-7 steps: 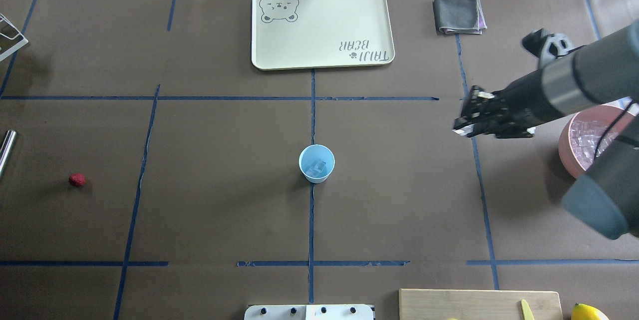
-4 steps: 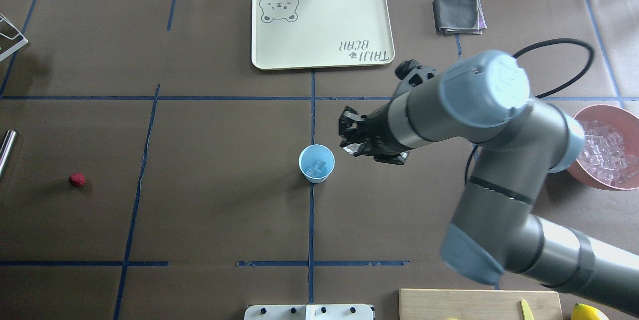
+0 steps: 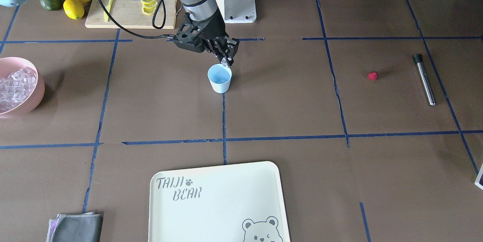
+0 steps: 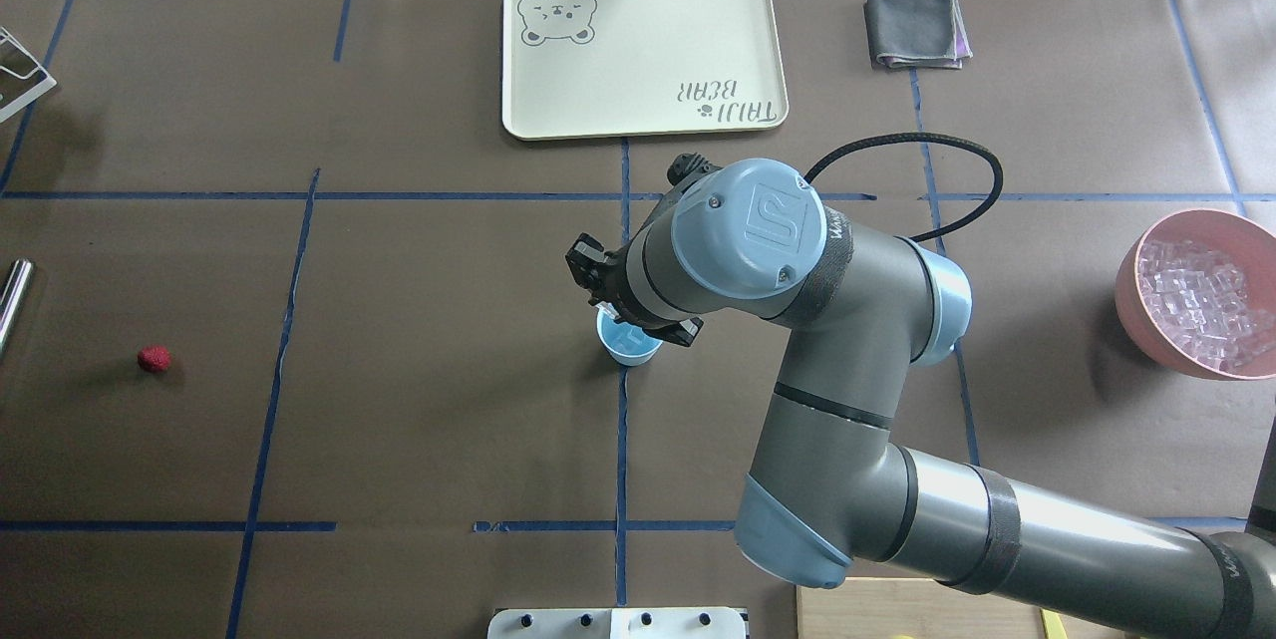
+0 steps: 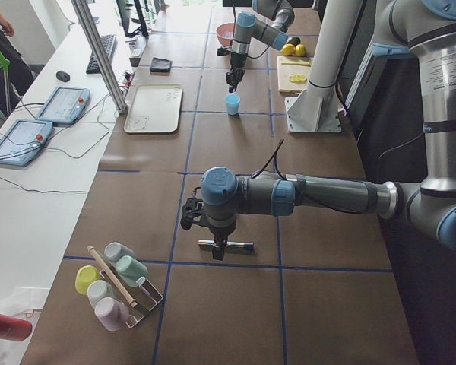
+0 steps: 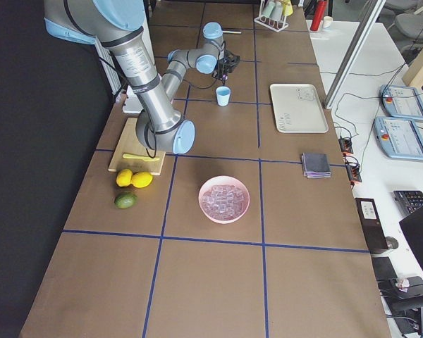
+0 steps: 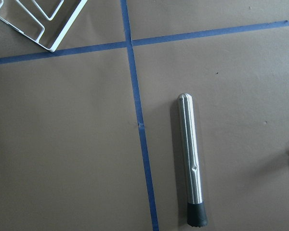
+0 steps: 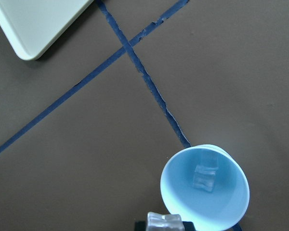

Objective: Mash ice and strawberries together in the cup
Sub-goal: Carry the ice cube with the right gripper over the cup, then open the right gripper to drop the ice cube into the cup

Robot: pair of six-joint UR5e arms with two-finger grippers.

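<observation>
The light blue cup (image 3: 219, 79) stands at the table's middle with one clear ice cube (image 8: 204, 178) inside. My right gripper (image 3: 226, 60) hangs just above the cup's rim, shut on another ice cube (image 8: 164, 222). In the overhead view the gripper (image 4: 616, 312) covers part of the cup (image 4: 630, 350). The red strawberry (image 4: 154, 358) lies alone far to the left and also shows in the front view (image 3: 373, 76). My left gripper (image 5: 216, 242) hovers over a steel muddler (image 7: 191, 159); it is wide open.
A pink bowl (image 4: 1131, 290) full of ice (image 4: 1196, 305) sits at the right edge. A cream tray (image 4: 643, 51) and a grey cloth (image 4: 915, 29) lie at the back. A cutting board (image 3: 128, 8) with lemon slices, lemons and a lime sits near the robot's base.
My right arm has swung left from beside the pink bowl to above the cup, carrying the ice cube. The cup and the strawberry have not moved.
</observation>
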